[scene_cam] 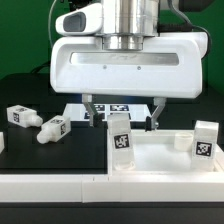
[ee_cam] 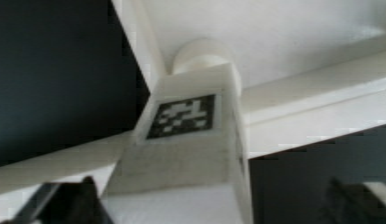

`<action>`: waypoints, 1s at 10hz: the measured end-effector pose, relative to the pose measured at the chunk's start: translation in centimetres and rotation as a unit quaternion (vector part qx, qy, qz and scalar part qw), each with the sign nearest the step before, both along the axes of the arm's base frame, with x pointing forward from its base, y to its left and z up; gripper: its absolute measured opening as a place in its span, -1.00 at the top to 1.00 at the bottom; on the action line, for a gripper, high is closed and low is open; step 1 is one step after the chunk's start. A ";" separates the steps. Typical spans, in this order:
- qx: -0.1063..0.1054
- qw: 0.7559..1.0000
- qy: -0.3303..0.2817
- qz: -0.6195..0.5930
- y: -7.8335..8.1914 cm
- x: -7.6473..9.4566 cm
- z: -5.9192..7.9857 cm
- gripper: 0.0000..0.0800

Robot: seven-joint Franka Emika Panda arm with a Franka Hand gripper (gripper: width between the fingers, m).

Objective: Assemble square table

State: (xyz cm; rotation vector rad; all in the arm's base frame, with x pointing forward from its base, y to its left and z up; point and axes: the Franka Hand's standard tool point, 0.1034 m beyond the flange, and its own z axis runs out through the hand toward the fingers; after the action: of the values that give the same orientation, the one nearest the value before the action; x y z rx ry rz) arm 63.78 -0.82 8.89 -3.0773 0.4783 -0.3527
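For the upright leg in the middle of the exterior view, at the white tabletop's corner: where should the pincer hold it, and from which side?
Probably the upper half of the leg, coming from above. It stands upright at the corner of the tabletop, so its top is free and its base is not. The open pincer could close on two opposite sides, which look flat.

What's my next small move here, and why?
Probably close on the upright short white plastic leg with the square tag: the two-finger gripper is open, and the wrist view shows the leg roughly centred between its fingers.
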 end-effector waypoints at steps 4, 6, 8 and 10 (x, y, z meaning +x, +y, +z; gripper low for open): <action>0.029 0.992 -0.003 -0.124 0.1 0.0 0.0 0.29; 0.049 0.971 -0.006 -0.235 -0.1 -0.1 -0.1 0.29; 0.079 0.911 0.013 -0.405 -0.3 -0.3 -0.2 0.29; 0.124 0.812 0.046 -0.568 0.1 -0.4 -0.3 0.29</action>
State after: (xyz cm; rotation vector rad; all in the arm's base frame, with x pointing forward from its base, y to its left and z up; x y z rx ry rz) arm 63.40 -0.76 8.55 -2.1729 2.1145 -0.0882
